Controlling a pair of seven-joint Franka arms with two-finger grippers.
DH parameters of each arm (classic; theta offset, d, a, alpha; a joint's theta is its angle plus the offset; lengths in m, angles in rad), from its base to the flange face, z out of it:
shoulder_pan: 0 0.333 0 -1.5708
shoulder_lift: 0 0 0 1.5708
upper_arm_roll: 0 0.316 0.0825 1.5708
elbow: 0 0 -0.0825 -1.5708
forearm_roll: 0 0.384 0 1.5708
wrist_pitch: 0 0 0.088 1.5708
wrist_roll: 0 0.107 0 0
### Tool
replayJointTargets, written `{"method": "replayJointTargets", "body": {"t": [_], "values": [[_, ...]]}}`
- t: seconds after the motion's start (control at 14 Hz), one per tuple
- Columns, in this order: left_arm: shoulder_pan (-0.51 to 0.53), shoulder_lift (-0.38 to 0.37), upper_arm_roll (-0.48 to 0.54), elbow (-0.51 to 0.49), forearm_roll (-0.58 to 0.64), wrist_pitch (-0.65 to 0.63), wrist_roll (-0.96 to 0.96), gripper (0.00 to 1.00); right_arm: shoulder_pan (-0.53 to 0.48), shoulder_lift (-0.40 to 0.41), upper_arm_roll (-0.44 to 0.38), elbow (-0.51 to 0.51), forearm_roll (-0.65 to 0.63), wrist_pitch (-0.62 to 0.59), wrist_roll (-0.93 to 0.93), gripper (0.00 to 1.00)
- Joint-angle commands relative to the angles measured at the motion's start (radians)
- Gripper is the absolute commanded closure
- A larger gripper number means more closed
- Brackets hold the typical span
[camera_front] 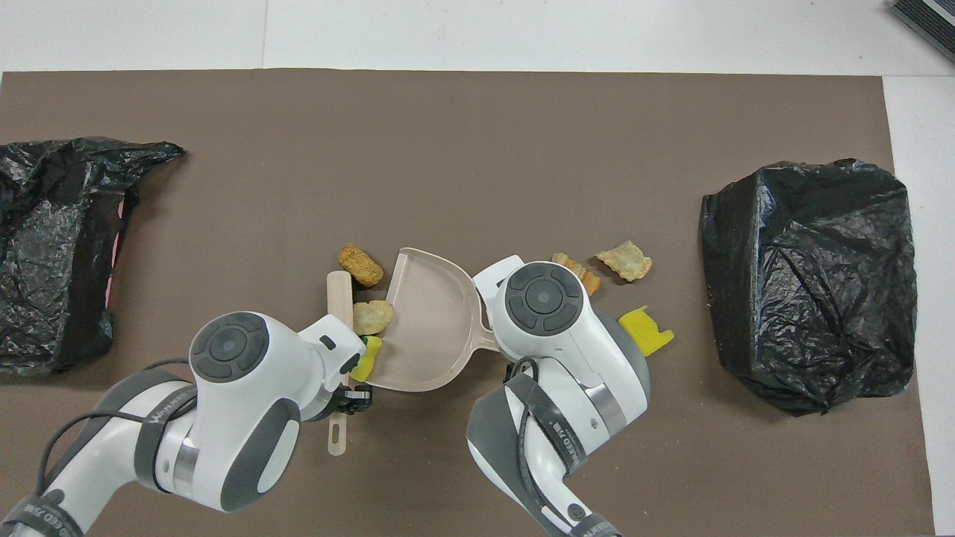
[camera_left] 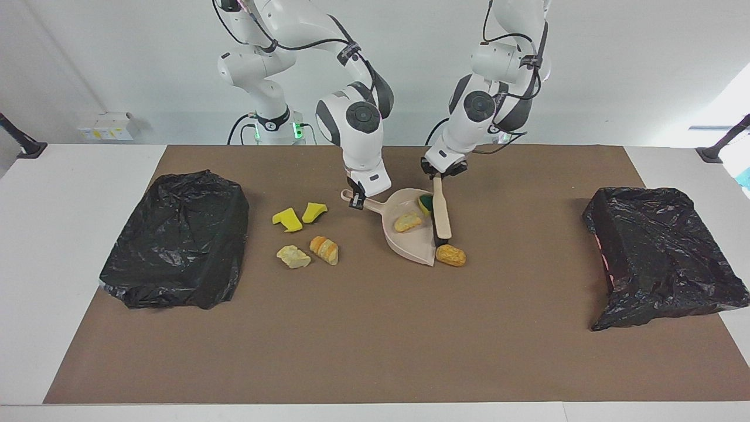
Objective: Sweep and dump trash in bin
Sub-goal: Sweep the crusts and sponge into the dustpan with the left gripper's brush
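Bags [camera_left: 176, 237] flanking dustpan [camera_left: 404, 240], brush [camera_left: 440, 214]

A robotics lab: two white arms [camera_left: 357, 117] at a brown-matted table [camera_left: 375, 351], bare walls.

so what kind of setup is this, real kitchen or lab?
Most likely a robotics lab bench, not a kitchen: a brown mat covers a plain white table against a bare white wall, two bins wrapped in black bags sit at the table's ends, and staged sponge and bread scraps lie between.
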Motion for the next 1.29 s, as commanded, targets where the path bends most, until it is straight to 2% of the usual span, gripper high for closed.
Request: {"method": "replayJointTargets", "body": {"t": [0.0,0.21,0.36,0.5,0.86,1.0,1.21], "values": [[-0.043,0.031,0.017,0.067,-0.019,-0.002,-0.007,1.0,0.001,0.003,0.002,-0.01,-0.004,0.027,0.022,1.0],[-0.008,0.032,0.026,0.149,-0.007,-0.083,0.002,1.0,0.001,0.003,0.002,-0.01,-0.004,0.027,0.022,1.0],[0.059,0.059,0.024,0.189,0.036,-0.092,0.007,1.0,0.001,0.003,0.002,-0.012,-0.004,0.027,0.031,1.0],[0.122,0.075,0.024,0.203,0.102,-0.094,0.034,1.0,0.001,0.003,0.002,-0.012,-0.004,0.028,0.034,1.0],[0.309,0.116,0.024,0.203,0.145,-0.092,0.275,1.0,0.001,0.003,0.002,-0.012,-0.004,0.028,0.036,1.0],[0.319,0.15,0.024,0.2,0.151,-0.08,0.318,1.0,0.001,0.003,0.003,-0.013,-0.003,0.028,0.037,1.0],[0.258,0.128,0.017,0.164,0.151,-0.094,0.352,1.0,0.001,0.003,0.002,-0.013,-0.003,0.03,0.048,1.0]]}}
